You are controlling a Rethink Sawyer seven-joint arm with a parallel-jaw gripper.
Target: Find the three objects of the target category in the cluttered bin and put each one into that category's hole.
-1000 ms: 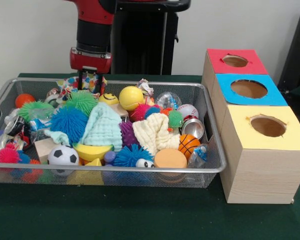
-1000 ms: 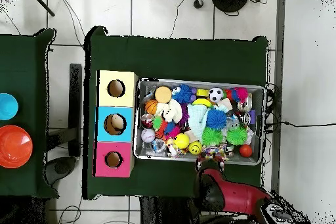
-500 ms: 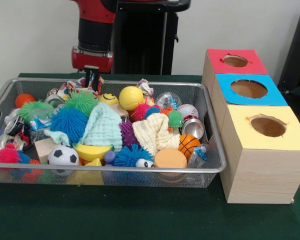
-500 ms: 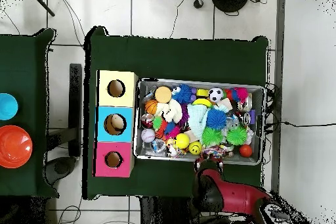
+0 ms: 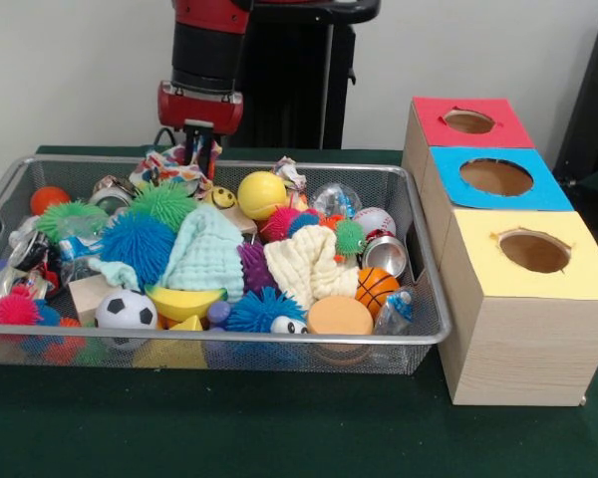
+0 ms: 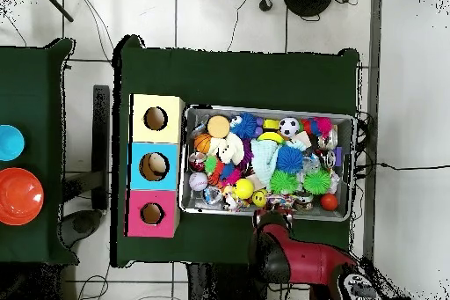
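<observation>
Crinkled multicoloured wrapper, at the wire bin's back edge, hangs pinched in the gripper's clenched fingers, and being light, limp and slippery it looks best held by a bunched fold, not a loose edge that might slide free.

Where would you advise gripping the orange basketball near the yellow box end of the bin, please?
Probably across the upper half of the orange basketball, coming straight down. It is round, so any pair of opposite sides serves, but the silver can behind it, the cream cloth beside it and the bin wall crowd its flanks; only the top looks open.
</observation>
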